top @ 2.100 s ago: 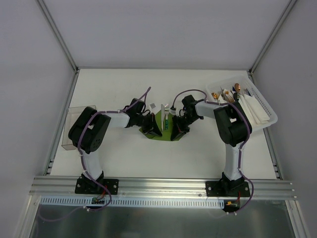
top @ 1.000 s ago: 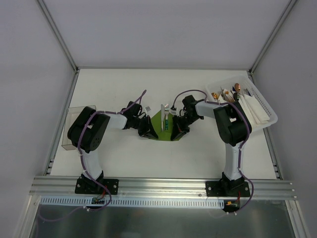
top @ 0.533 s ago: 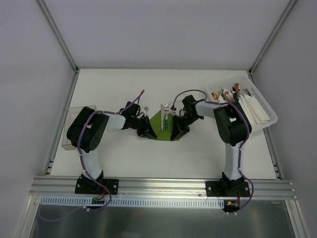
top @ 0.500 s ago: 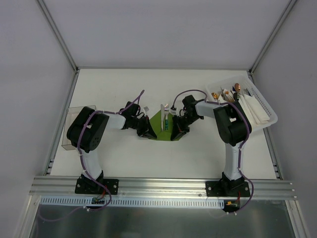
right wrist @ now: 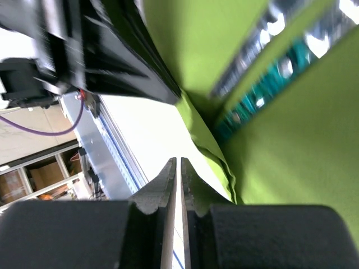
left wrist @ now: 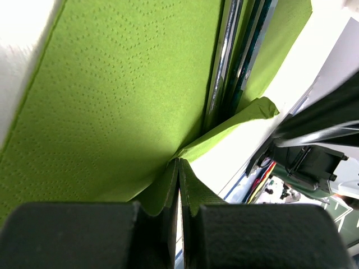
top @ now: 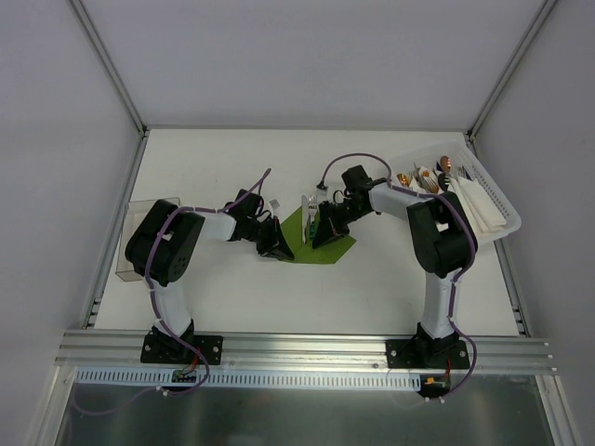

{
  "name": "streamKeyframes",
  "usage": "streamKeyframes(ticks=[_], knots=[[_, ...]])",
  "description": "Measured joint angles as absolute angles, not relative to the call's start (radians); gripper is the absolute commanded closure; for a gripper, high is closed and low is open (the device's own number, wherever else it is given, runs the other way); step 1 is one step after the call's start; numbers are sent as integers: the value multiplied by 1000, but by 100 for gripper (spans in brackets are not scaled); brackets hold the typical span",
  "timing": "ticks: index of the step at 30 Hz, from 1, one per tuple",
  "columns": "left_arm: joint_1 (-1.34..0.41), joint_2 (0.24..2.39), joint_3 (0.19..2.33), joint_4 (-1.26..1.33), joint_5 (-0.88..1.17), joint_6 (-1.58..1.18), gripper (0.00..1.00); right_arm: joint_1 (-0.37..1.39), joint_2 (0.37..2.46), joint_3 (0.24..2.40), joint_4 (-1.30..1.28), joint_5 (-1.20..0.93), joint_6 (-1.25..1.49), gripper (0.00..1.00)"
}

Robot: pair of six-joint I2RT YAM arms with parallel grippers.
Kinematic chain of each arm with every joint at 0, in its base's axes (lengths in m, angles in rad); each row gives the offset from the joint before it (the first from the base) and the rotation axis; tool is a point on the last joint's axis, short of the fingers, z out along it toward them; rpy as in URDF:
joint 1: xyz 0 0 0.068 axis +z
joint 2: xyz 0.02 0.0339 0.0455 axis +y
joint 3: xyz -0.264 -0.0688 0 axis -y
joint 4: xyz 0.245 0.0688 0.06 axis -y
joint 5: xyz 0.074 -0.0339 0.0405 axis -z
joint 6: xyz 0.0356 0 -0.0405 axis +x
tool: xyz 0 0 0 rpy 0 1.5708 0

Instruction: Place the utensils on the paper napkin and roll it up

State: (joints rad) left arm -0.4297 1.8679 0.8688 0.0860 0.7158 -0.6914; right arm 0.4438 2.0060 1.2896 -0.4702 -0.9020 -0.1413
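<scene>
The green paper napkin (top: 327, 247) lies mid-table with the utensils (top: 310, 206) on it, their silvery heads sticking out past its far edge. In the left wrist view the napkin (left wrist: 112, 95) is folded up around the slim utensils (left wrist: 224, 61). My left gripper (left wrist: 179, 163) is shut on the napkin's left edge and holds it lifted (top: 276, 243). My right gripper (right wrist: 178, 162) hovers beside the napkin's folded edge (right wrist: 207, 145). Its jaws are parted by a thin slit with nothing between them. From above the right gripper (top: 323, 234) sits over the napkin's middle.
A white basket (top: 497, 223) at the right back holds white napkins and copper-tipped cutlery. A clear plastic box (top: 139, 232) stands at the table's left edge. A small white piece (top: 276, 202) lies behind the left gripper.
My right gripper has let go of the napkin's right edge and moved up and back. That side of the napkin has dropped flatter. The left gripper still pinches its edge.
</scene>
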Motion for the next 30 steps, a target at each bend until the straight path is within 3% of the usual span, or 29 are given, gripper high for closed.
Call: streamKeyframes(ticks=[30], knots=[[-430,1868,876,68,708,-691,100,459,2119,1362,-422,-878,-110,94]])
